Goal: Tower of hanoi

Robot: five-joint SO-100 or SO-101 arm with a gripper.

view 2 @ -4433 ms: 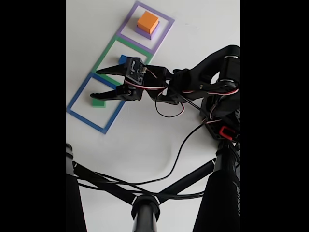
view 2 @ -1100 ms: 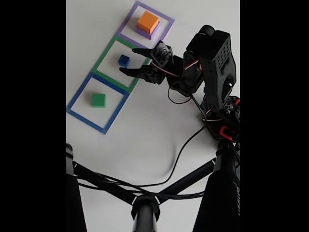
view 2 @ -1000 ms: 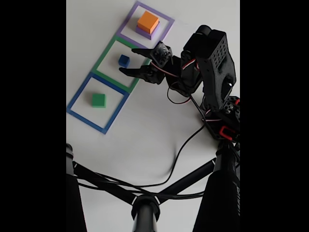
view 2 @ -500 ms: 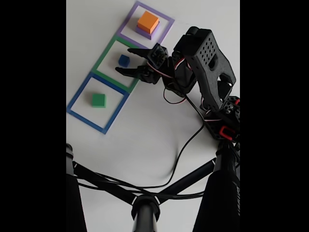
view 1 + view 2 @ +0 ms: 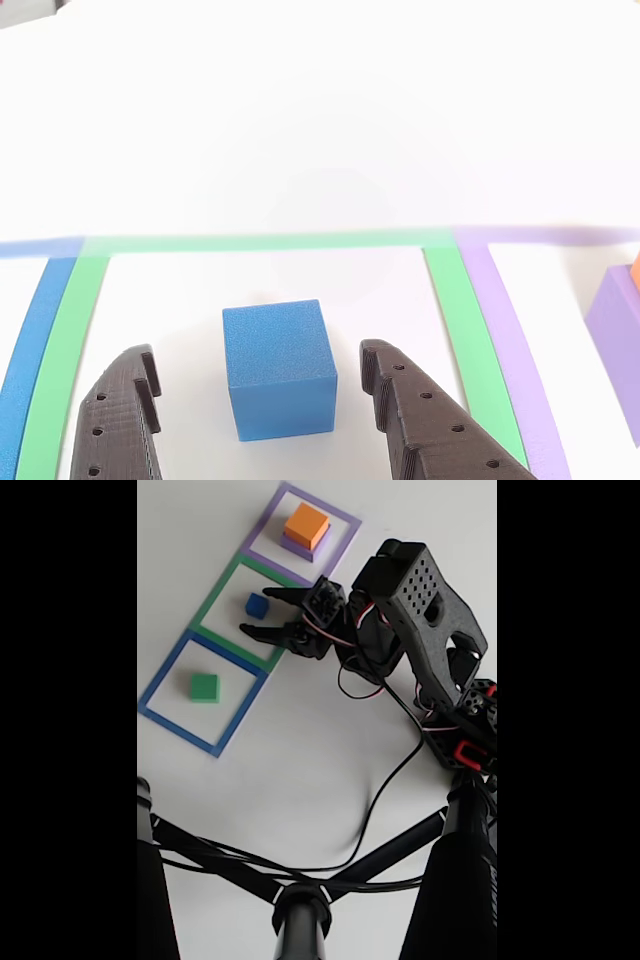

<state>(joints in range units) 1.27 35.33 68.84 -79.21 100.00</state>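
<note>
Inside the green square [image 5: 240, 610] on the bench, the blue cube [image 5: 279, 368] sits between my end effector [image 5: 262, 372]'s wide-open, empty jaws, flanked but untouched, ready for a grasp. The green block [image 5: 204, 687] waits in the blue square [image 5: 165, 708].

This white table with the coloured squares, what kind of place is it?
Probably a hobby or lab bench for robot practice: a small black arm with an open claw, taped square outlines, toy blocks like the blue cube, and a camera stand's legs.
</note>
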